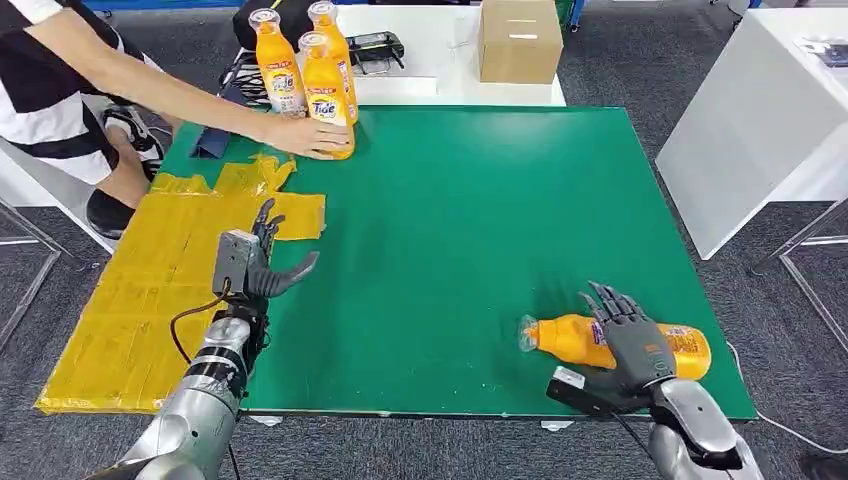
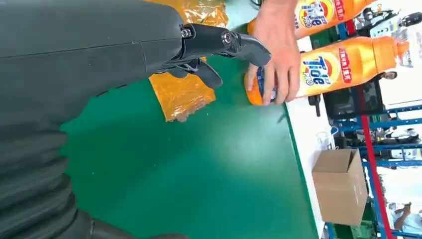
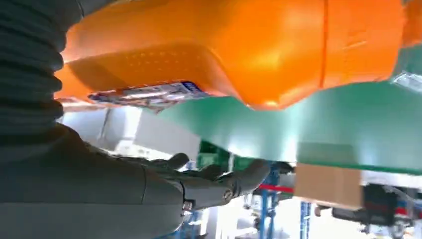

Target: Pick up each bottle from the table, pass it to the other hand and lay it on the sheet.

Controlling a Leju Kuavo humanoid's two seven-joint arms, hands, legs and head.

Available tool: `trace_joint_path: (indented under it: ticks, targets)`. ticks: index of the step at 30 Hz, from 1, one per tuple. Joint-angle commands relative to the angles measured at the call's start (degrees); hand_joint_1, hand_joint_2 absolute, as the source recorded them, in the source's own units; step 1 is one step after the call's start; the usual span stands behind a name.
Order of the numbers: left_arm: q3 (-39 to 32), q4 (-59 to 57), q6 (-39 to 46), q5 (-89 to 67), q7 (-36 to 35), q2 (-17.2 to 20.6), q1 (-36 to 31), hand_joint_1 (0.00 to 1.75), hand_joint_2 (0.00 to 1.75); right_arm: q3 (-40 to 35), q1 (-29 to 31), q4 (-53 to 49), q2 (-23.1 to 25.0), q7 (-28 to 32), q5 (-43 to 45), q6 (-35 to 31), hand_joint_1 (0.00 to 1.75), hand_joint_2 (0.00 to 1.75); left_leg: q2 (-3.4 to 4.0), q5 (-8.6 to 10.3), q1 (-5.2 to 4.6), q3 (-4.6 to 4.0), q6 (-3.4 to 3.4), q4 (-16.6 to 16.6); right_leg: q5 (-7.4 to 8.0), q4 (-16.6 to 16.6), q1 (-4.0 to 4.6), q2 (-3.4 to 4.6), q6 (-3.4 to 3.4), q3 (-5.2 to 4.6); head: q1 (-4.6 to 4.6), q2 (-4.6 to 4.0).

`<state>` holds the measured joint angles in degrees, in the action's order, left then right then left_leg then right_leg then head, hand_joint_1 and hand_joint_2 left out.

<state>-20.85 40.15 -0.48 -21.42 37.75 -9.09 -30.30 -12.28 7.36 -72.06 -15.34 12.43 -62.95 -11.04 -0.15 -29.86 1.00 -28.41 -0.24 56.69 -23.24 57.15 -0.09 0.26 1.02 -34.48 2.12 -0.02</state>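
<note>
Our right hand (image 1: 636, 345) rests over a lying orange bottle (image 1: 580, 340); whether it grips, we cannot tell. Our left hand (image 1: 262, 262) hovers empty, fingers spread, beside the yellow sheet (image 1: 150, 290).

Left hand (image 1: 262, 262) hovers, fingers spread; right hand (image 1: 632, 345) is open.

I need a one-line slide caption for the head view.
Right hand over a lying orange bottle; left hand open.

Cardboard box (image 1: 519, 40) on the white table (image 1: 420, 90), person's hand (image 1: 310, 137) nearby.
</note>
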Motion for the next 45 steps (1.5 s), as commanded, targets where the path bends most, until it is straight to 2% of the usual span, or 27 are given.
trace_joint_path:
  ticks: [1,5,10,12,13,14,16,18,19,28,29,33,36,38,40,41,45]
  targets:
    - [-0.3,-3.7,-0.2,-0.2,-0.3,0.0,-2.4,0.00,1.75,4.0,12.9,22.5,2.7,-3.0,-4.7,1.7,0.00,1.75,0.04,-0.01,0.02,0.20,0.04,-0.1,0.03,-0.1,0.03,0.02,0.02,0.15,0.02,0.00]
    - [-0.1,-4.8,-0.2,-0.1,-0.1,0.0,-3.1,0.00,1.75,2.6,16.3,29.6,1.6,-4.0,-6.2,2.7,0.00,1.75,0.06,-0.01,0.00,0.29,0.09,-0.1,0.05,-0.2,0.02,0.04,0.05,0.23,0.02,0.00]
    - [0.0,-5.2,-0.3,0.1,0.1,0.0,-3.1,0.00,1.75,1.8,17.1,32.1,0.6,-4.8,-7.0,2.9,0.00,1.75,0.00,0.03,0.00,0.25,0.07,-0.1,0.04,-0.1,0.02,-0.05,0.04,0.20,0.00,0.00]
    - [-0.1,-5.3,-0.4,0.3,0.2,0.1,-3.1,0.00,1.75,1.6,17.5,32.6,1.0,-5.5,-7.4,2.9,0.68,1.75,-0.04,0.07,-0.02,0.34,0.10,-0.2,0.07,-0.2,0.02,-0.10,0.05,0.29,0.02,0.00]
    - [-0.1,-5.3,-0.4,0.3,0.2,0.1,-3.1,0.00,1.75,1.6,17.6,32.6,1.0,-5.6,-7.4,2.9,0.94,1.75,-0.03,0.04,-0.03,0.30,0.06,-0.1,0.05,-0.2,0.02,-0.08,0.04,0.24,0.00,0.00]
    - [-0.2,-5.4,-0.5,0.3,0.2,0.1,-3.1,0.00,1.75,1.5,17.8,32.7,1.0,-5.7,-7.5,3.1,1.36,1.75,-0.03,0.05,-0.01,0.40,0.08,-0.2,0.07,-0.2,0.04,-0.08,0.04,0.35,-0.02,0.00]
    - [-0.1,-5.6,-0.5,0.4,0.2,0.1,-3.2,0.00,1.75,1.2,18.1,33.2,0.8,-5.7,-7.6,3.8,1.50,1.75,0.01,0.03,-0.02,0.38,0.06,-0.1,0.06,-0.2,0.03,-0.04,0.04,0.34,0.00,0.00]
    - [-0.1,-5.8,-0.6,0.4,0.2,0.1,-3.3,0.00,1.75,0.7,18.4,33.9,0.6,-5.8,-8.1,4.2,1.55,1.75,0.01,0.01,-0.03,0.31,0.04,0.0,0.03,-0.1,0.01,-0.01,0.03,0.25,0.02,0.00]
    - [-0.2,-5.9,-0.6,0.4,0.2,0.1,-3.3,0.00,1.75,0.6,18.4,34.0,0.6,-5.7,-8.1,4.2,1.66,1.75,-0.01,0.02,-0.02,0.38,0.06,-0.1,0.04,-0.1,0.02,-0.04,0.03,0.33,0.00,0.00]
    - [-0.1,-6.1,-0.7,0.4,0.2,0.2,-3.4,0.00,1.75,0.5,18.6,34.3,0.6,-5.5,-8.1,4.0,1.66,1.75,-0.03,0.00,-0.01,0.32,0.04,0.0,0.01,-0.1,0.03,-0.05,0.03,0.27,0.02,0.00]
    - [-0.2,-6.1,-0.7,0.5,0.3,0.2,-3.4,0.00,1.75,0.5,18.6,34.3,0.8,-5.2,-7.9,3.7,1.73,1.75,-0.06,0.02,0.01,0.39,0.06,-0.1,0.03,-0.2,0.05,-0.08,0.04,0.35,0.00,0.00]
    - [-0.2,-5.9,-0.8,0.7,0.4,0.3,-3.2,0.00,1.75,0.8,18.4,31.7,2.0,-1.5,-4.6,2.5,1.75,1.75,-0.04,0.03,0.00,0.38,0.05,-0.1,0.04,-0.2,0.05,-0.07,0.03,0.34,0.02,0.00]
    - [-0.3,-4.6,-0.8,0.7,0.5,0.0,-2.5,0.00,1.75,2.1,17.8,25.9,7.1,0.2,-1.3,-1.3,1.75,1.75,0.08,0.00,0.01,0.31,0.02,-0.1,0.05,-0.1,0.04,0.06,0.01,0.24,0.00,0.00]
    - [-0.1,-3.3,-3.9,1.6,-0.1,-0.8,-1.6,0.00,1.75,3.0,16.1,18.6,12.5,0.5,0.7,-5.4,1.75,1.75,0.31,-0.02,0.02,0.31,0.00,-0.1,0.08,-0.1,0.04,0.29,-0.01,0.18,0.00,0.00]
    - [1.1,-1.3,-7.6,2.7,-0.3,-1.8,-0.5,0.00,1.75,2.2,14.3,12.4,15.5,0.0,0.8,-6.8,1.75,1.75,0.46,-0.04,0.06,0.33,-0.01,-0.1,0.08,-0.1,0.06,0.39,-0.03,0.17,-0.02,0.00]
    - [3.1,0.7,-9.4,2.4,0.0,-2.6,0.5,0.00,1.75,2.5,13.0,8.7,17.4,0.1,2.0,-8.8,1.75,1.75,0.57,-0.05,0.05,0.38,-0.01,-0.2,0.09,-0.1,0.05,0.49,-0.04,0.16,-0.02,0.00]
    - [10.6,9.9,-12.9,3.2,-2.1,-5.6,4.1,0.00,1.75,3.8,10.5,1.3,21.7,1.0,3.6,-13.9,1.75,1.75,0.28,-0.05,0.08,0.22,0.00,-0.1,-0.04,0.0,0.07,0.23,-0.02,-0.01,0.04,0.00]
